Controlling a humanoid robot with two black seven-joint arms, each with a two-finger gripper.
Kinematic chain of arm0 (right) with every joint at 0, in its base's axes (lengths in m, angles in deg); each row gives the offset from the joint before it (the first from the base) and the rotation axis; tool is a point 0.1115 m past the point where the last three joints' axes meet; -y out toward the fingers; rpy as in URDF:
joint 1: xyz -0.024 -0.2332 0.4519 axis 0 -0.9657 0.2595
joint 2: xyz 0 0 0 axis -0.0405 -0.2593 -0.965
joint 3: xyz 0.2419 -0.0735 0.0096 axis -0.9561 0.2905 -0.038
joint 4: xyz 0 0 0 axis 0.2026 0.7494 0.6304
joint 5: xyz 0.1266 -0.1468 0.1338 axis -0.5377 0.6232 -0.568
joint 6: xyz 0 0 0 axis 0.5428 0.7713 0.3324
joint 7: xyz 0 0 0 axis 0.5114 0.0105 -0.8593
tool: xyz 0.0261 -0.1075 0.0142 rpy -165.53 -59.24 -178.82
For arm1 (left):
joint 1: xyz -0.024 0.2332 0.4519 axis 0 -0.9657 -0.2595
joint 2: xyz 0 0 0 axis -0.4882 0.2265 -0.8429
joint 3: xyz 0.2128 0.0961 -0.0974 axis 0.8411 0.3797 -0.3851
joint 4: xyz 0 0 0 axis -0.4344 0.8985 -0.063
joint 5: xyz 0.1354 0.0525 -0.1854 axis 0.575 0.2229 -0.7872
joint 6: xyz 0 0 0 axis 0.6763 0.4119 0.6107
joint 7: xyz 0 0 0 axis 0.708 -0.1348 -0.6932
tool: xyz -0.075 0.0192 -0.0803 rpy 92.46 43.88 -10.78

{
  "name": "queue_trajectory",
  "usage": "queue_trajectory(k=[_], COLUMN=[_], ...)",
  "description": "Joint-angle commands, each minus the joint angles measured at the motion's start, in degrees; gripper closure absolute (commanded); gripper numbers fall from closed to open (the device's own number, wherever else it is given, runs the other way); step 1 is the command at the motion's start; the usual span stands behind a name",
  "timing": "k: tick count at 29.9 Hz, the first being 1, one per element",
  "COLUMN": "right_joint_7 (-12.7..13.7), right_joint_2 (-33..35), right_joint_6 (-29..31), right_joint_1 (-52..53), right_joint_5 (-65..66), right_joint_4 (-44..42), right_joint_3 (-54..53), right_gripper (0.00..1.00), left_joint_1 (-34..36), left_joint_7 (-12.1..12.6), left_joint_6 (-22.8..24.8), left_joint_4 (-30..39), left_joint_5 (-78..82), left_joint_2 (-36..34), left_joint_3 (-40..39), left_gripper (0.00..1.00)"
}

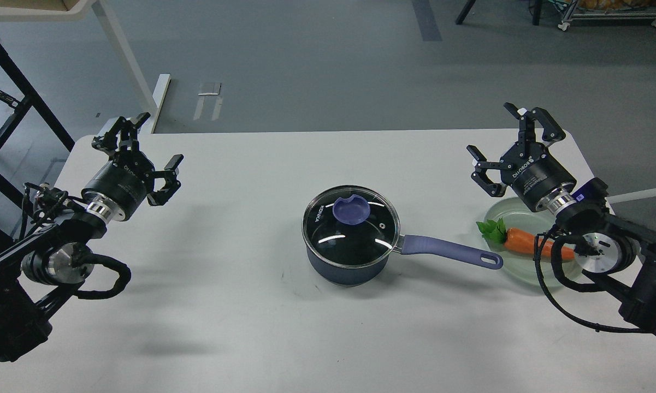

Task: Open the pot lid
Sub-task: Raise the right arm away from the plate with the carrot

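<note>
A dark navy pot (345, 267) stands at the middle of the white table, its long periwinkle handle (450, 252) pointing right. The clear glass lid (351, 226) with a metal rim rests flat on the pot, and its blue knob (350, 210) sits on top. My left gripper (139, 150) hovers far to the left of the pot, open and empty. My right gripper (516, 147) hangs to the right of the pot, beyond the handle's end, also open and empty.
A pale green plate (510, 210) holding a carrot (524, 242) sits under my right arm, just past the pot handle's loop. The table's far edge (328, 132) runs behind both grippers. A black rack stands off the table at the left.
</note>
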Motion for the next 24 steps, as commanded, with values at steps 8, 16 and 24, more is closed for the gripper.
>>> queue_trajectory(k=[8, 16, 24], right_joint_7=[0.0, 0.0, 0.0], right_joint_2=[0.0, 2.3, 12.7], right_joint_6=[-0.4, -0.1, 0.4], right_joint_1=[0.0, 1.8, 12.3], right_joint_5=[0.1, 3.5, 27.7], right_joint_4=[-0.1, 0.3, 8.6], right_joint_3=[0.0, 0.3, 0.7], right_gripper=[0.0, 0.0, 0.0], left_joint_1=[0.8, 2.4, 2.7], left_joint_7=[0.4, -0.3, -2.5], left_joint_6=[0.1, 0.9, 0.7], left_joint_4=[-0.5, -2.6, 1.1], left_joint_5=[0.4, 0.4, 5.8], left_joint_2=[-1.3, -1.6, -1.5], left_joint_3=[1.2, 1.2, 1.3], left_gripper=[0.01, 0.01, 0.01])
